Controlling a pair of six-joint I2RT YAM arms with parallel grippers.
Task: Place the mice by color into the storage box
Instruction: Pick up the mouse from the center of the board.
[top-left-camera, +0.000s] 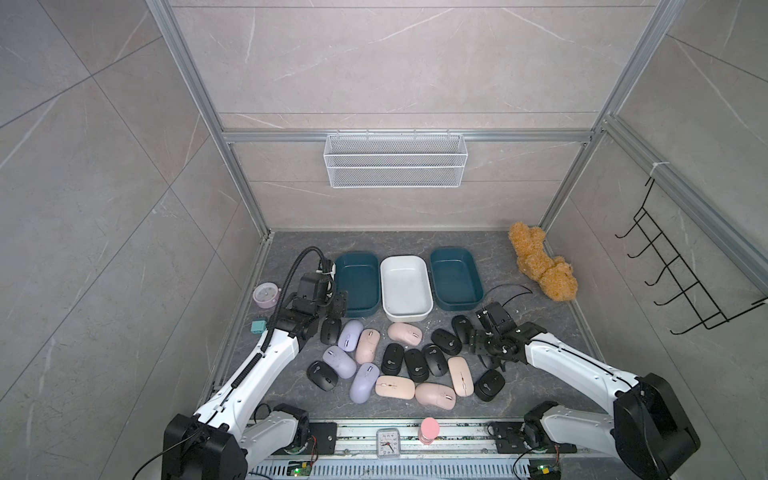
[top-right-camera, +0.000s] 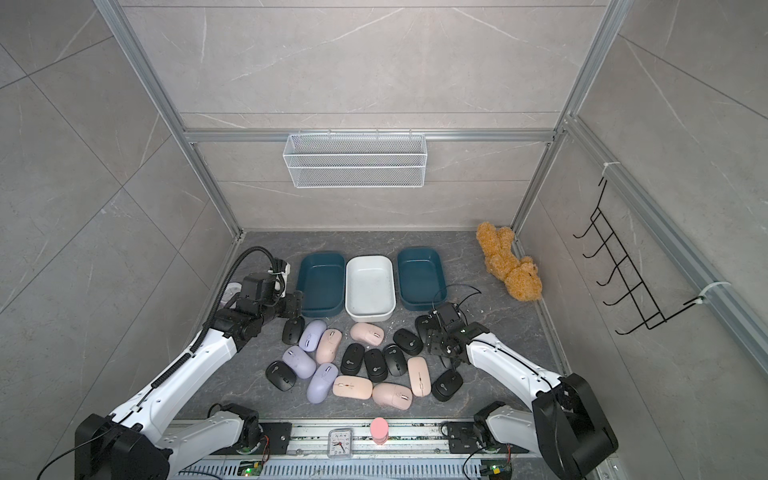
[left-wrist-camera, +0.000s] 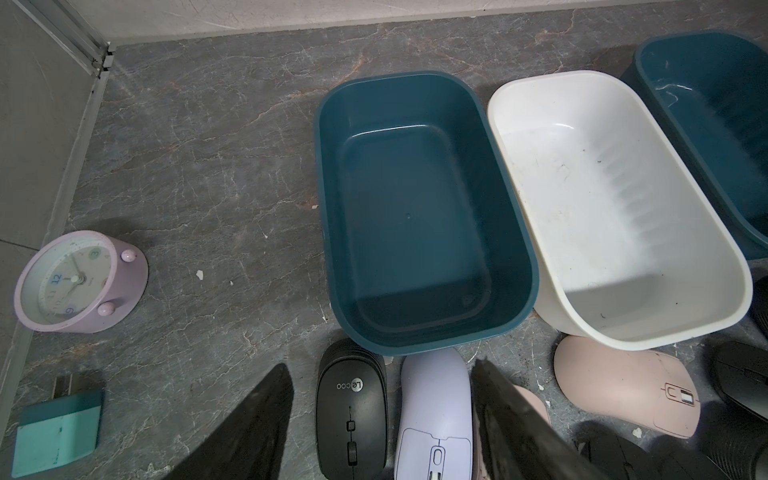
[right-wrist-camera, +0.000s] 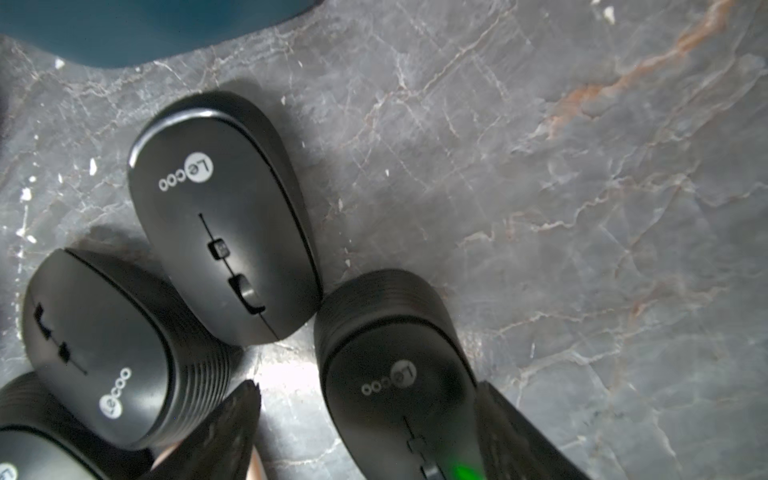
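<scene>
Several black, pink and lavender mice lie scattered on the dark stone floor in front of three empty storage boxes: teal, white and teal. My left gripper hangs open by the near end of the left teal box. Below its spread fingers lie a black mouse and a lavender mouse. My right gripper is open around a black mouse with a green light. A gap shows beside one finger. Two more black mice lie just ahead of it.
A lavender alarm clock and a teal block sit at the left wall. A tan plush toy lies at the back right. A wire basket hangs on the back wall and a black hook rack on the right one.
</scene>
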